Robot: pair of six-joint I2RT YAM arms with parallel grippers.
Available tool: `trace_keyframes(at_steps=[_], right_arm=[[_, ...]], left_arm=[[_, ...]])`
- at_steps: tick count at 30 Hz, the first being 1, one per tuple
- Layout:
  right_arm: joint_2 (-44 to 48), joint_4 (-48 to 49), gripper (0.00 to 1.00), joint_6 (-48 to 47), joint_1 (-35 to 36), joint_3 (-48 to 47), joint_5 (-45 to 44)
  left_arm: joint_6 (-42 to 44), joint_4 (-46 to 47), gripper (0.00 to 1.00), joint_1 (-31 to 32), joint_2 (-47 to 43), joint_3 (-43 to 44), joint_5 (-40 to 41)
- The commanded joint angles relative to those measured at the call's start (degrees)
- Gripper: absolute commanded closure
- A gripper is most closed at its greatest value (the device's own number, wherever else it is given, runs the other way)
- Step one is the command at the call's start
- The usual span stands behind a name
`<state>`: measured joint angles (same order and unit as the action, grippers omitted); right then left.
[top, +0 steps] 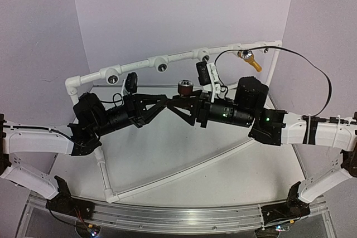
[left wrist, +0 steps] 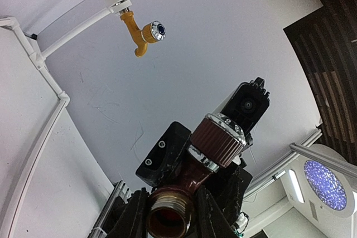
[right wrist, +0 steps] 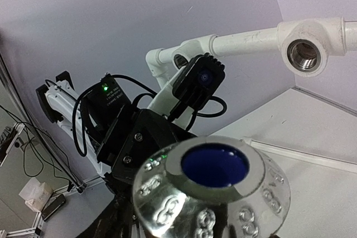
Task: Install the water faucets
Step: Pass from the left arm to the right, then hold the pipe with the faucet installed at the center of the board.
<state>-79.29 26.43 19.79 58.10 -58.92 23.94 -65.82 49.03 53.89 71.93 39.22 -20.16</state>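
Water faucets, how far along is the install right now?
Done: the yellow faucet is mounted at the right end of the white pipe frame. In hand: the reddish-brown faucet is gripped by the right fingers in mid-air, the left fingers close against it. Left: seating it in one of the open sockets.

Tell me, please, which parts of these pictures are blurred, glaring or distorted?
Left wrist view: the reddish-brown faucet is sharp, the round lamp glares, and the white pipe curves, probably from the lens. Right wrist view: the faucet's knob is very close and blurred, while the pipe socket is sharp. Top external view: soft overall, evenly lit.
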Motion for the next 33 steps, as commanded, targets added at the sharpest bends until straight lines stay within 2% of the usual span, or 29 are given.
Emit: trace_keyframes(at_steps=[1,2,3,6,7,11,13,14,18,21,25,28,33], right_arm=[[-1.81,1.88,0.75,-0.28,0.39,-4.05,-0.23],[-1.80,1.86,0.95,-0.36,0.40,-4.38,-0.92],[-1.70,1.99,1.00,-0.42,0.40,-4.48,-1.25],[-0.93,2.11,1.00,-1.03,0.36,-4.07,-2.94],[-0.35,1.55,1.00,-1.52,0.35,-3.74,-4.06],[3.69,-1.46,1.00,-4.78,0.40,-1.74,-8.83],[5.48,-5.94,1.00,-7.63,0.36,-2.26,-10.89],[6.39,-10.89,1.00,-10.47,0.45,-3.44,-12.26],[9.14,-23.79,1.00,-21.66,0.50,-6.66,-18.87],[10.28,-32.92,1.00,-32.24,0.54,-10.96,-22.48],[8.50,-39.98,1.00,-44.96,0.94,-17.71,-29.28],[6.32,-41.58,1.00,-55.48,3.34,-20.85,-31.96],[2.74,-38.83,1.00,-72.53,10.89,-24.11,-40.89]], left_arm=[[0.94,1.74,1.00,0.57,-1.85,0.33,-1.81],[0.96,1.77,1.00,0.61,-1.93,0.24,-1.84],[0.96,1.73,1.00,0.62,-2.00,0.21,-1.89],[1.24,1.53,0.98,0.60,-2.40,-0.12,-1.63],[1.46,1.09,0.91,0.60,-2.79,-0.37,-1.26],[5.04,-3.47,0.48,0.60,-5.80,-1.38,0.65],[7.89,-8.16,0.32,0.60,-7.53,-1.40,1.79],[10.45,-11.60,0.28,0.67,-8.54,-1.32,2.60],[19.81,-23.13,0.27,3.36,-10.65,-0.64,8.53],[25.15,-25.69,0.26,6.15,-9.83,-2.37,13.34],[32.92,-28.73,0.21,9.83,-5.23,-2.56,16.86],[40.92,-31.59,0.17,11.47,-0.89,-1.10,17.12],[52.42,-39.05,0.14,11.78,6.48,3.24,14.75]])
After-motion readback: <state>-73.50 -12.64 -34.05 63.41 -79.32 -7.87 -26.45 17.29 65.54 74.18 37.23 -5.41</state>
